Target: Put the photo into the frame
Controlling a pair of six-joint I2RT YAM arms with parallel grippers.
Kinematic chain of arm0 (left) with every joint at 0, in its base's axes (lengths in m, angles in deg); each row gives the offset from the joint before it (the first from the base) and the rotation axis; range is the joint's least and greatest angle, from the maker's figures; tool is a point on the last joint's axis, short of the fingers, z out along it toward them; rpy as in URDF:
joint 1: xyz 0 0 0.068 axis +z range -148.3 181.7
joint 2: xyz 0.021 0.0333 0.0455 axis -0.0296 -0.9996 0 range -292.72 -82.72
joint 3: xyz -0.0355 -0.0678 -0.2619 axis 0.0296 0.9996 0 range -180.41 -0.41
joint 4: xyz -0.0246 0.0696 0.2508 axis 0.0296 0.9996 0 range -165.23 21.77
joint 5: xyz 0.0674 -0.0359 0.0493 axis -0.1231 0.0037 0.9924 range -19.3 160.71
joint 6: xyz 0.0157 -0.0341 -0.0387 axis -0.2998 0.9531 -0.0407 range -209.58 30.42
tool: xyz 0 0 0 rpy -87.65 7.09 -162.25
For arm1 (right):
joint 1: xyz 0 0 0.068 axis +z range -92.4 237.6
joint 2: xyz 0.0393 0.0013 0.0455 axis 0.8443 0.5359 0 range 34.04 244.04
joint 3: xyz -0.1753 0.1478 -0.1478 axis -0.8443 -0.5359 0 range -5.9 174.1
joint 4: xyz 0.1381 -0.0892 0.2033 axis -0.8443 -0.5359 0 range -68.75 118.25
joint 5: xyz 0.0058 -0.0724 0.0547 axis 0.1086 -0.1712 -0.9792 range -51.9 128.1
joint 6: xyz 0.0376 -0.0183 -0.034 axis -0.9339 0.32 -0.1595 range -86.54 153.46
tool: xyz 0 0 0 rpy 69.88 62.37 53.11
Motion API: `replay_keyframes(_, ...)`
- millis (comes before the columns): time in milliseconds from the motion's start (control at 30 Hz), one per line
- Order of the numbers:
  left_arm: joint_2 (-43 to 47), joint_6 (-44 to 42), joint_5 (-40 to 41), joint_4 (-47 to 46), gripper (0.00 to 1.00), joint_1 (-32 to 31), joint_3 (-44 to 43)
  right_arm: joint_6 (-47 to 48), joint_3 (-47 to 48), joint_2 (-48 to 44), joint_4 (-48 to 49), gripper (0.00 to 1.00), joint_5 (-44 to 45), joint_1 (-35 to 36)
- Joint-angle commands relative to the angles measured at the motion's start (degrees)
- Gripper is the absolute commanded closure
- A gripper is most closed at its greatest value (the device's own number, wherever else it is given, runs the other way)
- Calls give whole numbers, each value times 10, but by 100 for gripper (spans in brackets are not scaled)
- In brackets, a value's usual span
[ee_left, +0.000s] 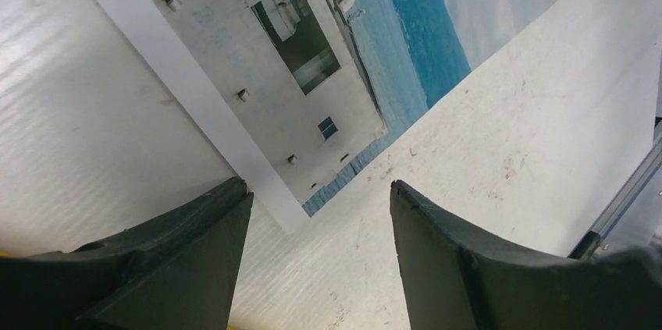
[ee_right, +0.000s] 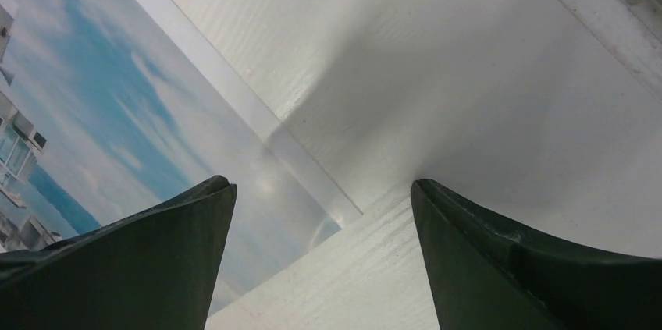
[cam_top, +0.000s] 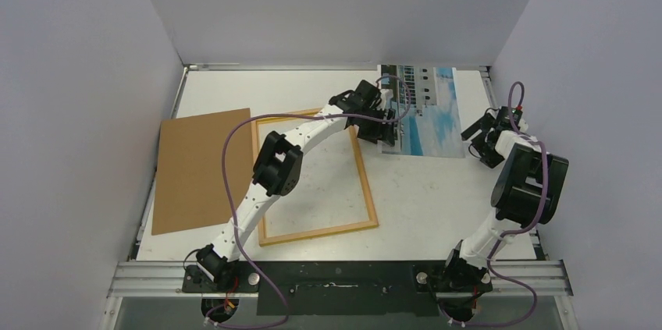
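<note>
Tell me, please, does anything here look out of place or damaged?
Nothing looks damaged or spilled. The photo lies right at the far edge of the table, and the far corner of the brown board seems to stick out past the table's left edge. The frame lies slightly askew.

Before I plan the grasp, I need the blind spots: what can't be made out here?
Top view: the left gripper hides part of the photo's left edge; contact unclear.
Top view: the left arm crosses the frame, hiding its far-right corner.
Left wrist: the top edge cuts off most of the photo.
Right wrist: the left edge cuts it off too.
</note>
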Motion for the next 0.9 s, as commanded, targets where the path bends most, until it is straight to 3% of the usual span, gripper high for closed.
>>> replay_keyframes(0, 44, -22, 14, -51, 38, -12, 3, 17, 20, 21, -4, 15, -63, -11)
replay_keyframes(167, 32, -14, -14, -91, 42, -14, 3, 9, 19, 51, 1, 20, -103, -12)
replay_keyframes(433, 67, -36, 47, -101, 46, -13, 24, 24, 26, 83, -5, 24, -131, -15)
replay_keyframes(633, 50, -9, -54, -170, 45, -14, 38, 38, 32, 92, -31, 23, -168, -16)
replay_keyframes(867, 13, -4, -41, -179, 45, -17, 27, 51, 45, 112, -44, 21, -198, -21)
